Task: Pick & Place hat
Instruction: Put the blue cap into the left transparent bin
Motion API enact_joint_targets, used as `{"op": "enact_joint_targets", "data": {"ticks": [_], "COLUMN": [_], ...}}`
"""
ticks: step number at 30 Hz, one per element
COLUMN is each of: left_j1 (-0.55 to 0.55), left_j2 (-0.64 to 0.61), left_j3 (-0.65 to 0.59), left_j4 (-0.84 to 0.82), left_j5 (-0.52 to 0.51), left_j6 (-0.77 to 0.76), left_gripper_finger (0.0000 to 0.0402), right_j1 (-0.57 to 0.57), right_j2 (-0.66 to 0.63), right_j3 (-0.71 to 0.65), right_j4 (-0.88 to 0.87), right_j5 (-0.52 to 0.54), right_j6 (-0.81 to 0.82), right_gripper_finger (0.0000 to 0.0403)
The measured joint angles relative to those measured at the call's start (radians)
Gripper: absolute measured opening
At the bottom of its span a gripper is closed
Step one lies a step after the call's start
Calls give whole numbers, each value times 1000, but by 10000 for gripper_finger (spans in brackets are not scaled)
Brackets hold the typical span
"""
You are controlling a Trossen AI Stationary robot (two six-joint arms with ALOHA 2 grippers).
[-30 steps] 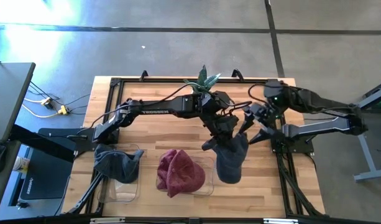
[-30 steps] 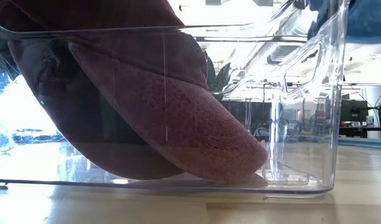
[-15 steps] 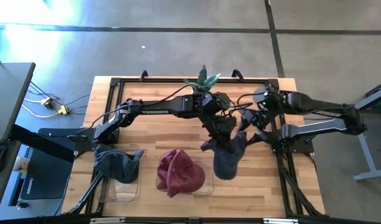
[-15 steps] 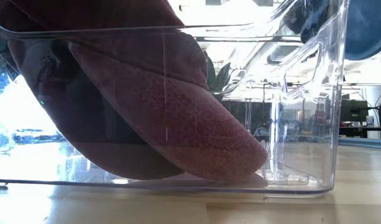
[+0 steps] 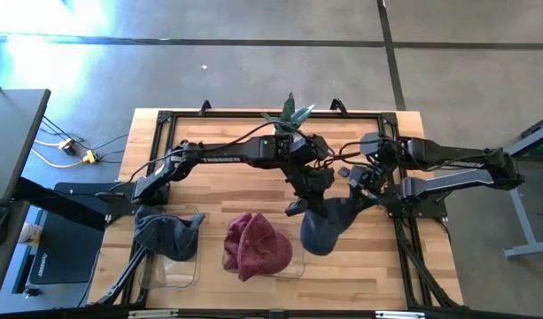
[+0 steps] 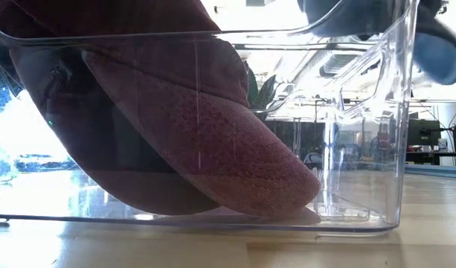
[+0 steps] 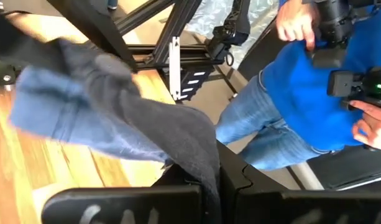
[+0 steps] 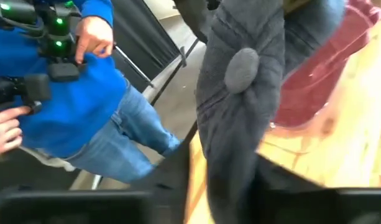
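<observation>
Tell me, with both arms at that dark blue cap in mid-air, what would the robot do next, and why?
Probably finish closing the right gripper on the dark blue cap before moving it. The left gripper is clamped on the cap, holding it above the table; the right gripper's fingers sit either side of the fabric. The red cap and grey cap already lie in clear bins.

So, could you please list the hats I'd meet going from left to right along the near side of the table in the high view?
Grey hat → red hat → dark blue hat.

Both arms reach toward table centre, left end effector (image 5: 299, 206) clamped, right end effector (image 5: 352, 193) beside it.
</observation>
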Motion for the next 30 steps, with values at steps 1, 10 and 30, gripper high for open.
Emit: {"op": "enact_joint_targets", "data": {"ticks": [1,10,30], "left_j1": [0,28,48], "left_j2": [0,0,0], "left_j3": [0,0,0], "left_j4": [0,32,491], "left_j5": [-4,5,-133], "left_j6": [1,-96,-200], "left_gripper_finger": [1,29,282], "right_j1": [8,39,39], "right_j2": [0,-67,-75], "right_j3": [1,112,274], "right_j4": [4,-7,-194], "right_j5": [0,34,211], "right_j6": [22,202,130], "right_gripper_finger": [59,8,10]}}
